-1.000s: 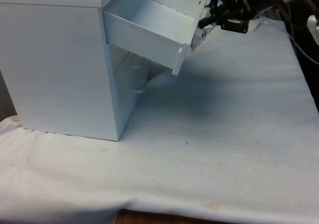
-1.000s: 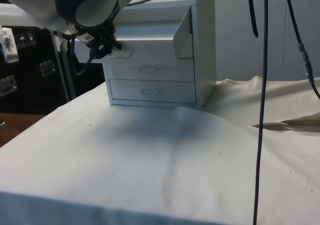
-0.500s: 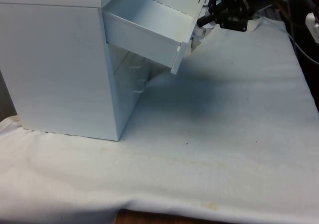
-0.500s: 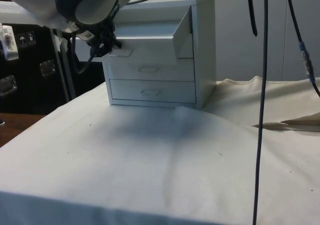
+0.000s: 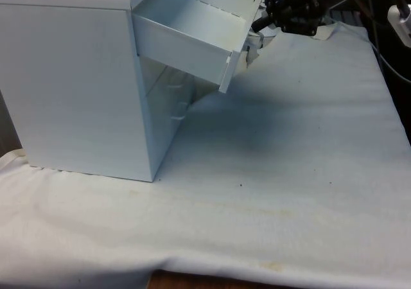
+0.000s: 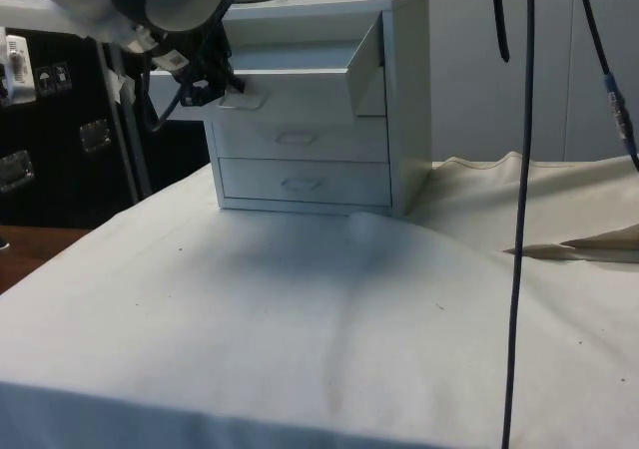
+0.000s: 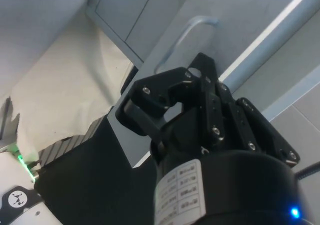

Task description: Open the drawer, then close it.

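Pincer sits right at the front panel of the top drawer, black against the white, and in the side view it hangs just beside the small handle on that panel. Whether it is clenched on the handle or released I cannot tell, since the handle and the pincer overlap where it would matter. The top drawer stands well out of the chest, and its front end tips a little downward, so the box of it is open to the front view and looks bare inside. Below it, the side view shows the middle drawer and the bottom drawer flush with the chest, both shut. The chest itself rests on the cloth-covered tabletop, towards the front view's left, turned so that its drawers face the robot. By my reading, the opening half of the job is done or very nearly so, as the drawer is about as far out as it can sensibly go without dropping. What is left is the whole closing half: push the panel straight back until it sits flush like the two below. The tilt suggests the push may need a slight lift so the drawer does not bind on its way in.
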Robot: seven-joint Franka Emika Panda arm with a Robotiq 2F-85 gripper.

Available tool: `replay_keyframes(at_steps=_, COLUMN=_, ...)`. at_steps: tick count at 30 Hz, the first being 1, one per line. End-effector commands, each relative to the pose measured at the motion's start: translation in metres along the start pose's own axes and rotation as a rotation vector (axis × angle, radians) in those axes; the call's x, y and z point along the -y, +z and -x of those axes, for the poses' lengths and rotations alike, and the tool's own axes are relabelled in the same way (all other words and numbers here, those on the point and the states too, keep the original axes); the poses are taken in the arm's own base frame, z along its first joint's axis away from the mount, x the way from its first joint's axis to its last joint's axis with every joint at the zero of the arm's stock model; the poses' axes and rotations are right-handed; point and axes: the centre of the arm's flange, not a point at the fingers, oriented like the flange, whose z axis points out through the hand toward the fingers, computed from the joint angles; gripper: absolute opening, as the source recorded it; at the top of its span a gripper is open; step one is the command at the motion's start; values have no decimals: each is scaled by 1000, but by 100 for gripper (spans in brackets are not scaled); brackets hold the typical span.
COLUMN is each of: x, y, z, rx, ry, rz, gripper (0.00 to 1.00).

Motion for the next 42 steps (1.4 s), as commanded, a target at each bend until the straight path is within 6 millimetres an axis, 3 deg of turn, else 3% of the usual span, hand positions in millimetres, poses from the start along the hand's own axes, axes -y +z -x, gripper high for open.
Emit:
replay_keyframes(at_steps=1, x=-14, y=14, z=-5, rx=-3, ry=-4, rz=-11, gripper=0)
replay_keyframes(at_steps=2, x=-1, y=0, z=0, rx=0, ry=1, rz=-4, gripper=0)
replay_keyframes(at_steps=3, x=-15, y=14, z=-5, rx=-1, ry=-4, rz=-14, gripper=0)
replay_keyframes(at_steps=8, x=-17, y=15, z=-5, rx=0, ry=-5, rz=-18, gripper=0)
replay_keyframes(at_steps=10, x=-17, y=14, z=-5, rx=-2, ry=-7, rz=-16, gripper=0)
replay_keyframes(at_steps=11, x=-5, y=0, z=-1, rx=3, ry=-1, rz=-13, gripper=0)
replay_keyframes(at_steps=12, x=-18, y=13, z=-5, rx=-4, ry=-7, rz=-15, gripper=0)
replay_keyframes(at_steps=18, x=-22, y=9, z=-6, rx=-9, ry=-12, rz=-9, gripper=0)
replay_keyframes(at_steps=19, x=-14, y=1, z=-2, rx=2, ry=-7, rz=-10, gripper=0)
replay_keyframes(at_steps=20, x=-24, y=8, z=-6, rx=-9, ry=-15, rz=-6, gripper=0)
replay_keyframes(at_steps=28, x=-28, y=6, z=-6, rx=8, ry=-14, rz=-3, gripper=0)
replay_keyframes(at_steps=42, x=-55, y=22, z=-10, rx=10, ry=-28, rz=2, gripper=0)
